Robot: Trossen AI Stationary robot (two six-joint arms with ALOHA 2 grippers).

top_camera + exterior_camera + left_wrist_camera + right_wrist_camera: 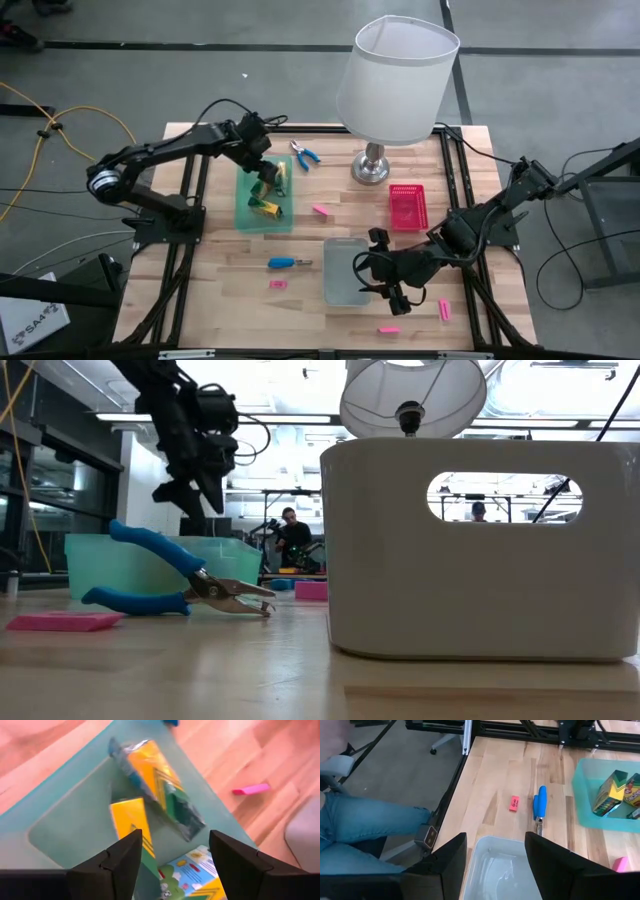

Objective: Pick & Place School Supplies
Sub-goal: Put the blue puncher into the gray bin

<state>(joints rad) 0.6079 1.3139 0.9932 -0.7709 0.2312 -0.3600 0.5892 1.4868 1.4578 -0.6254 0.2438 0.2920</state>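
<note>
Three yellow-and-green crayon boxes (150,775) lie in the green tray (245,205), one wrapped in clear film. The left gripper (262,170) hangs just above them, fingers (112,867) spread wide, holding nothing. The right gripper (385,283) hovers over the grey tray (340,262), also wide and empty. Blue-handled pliers (540,802) and a pink eraser (514,803) lie on the table (220,290) beside that tray.
</note>
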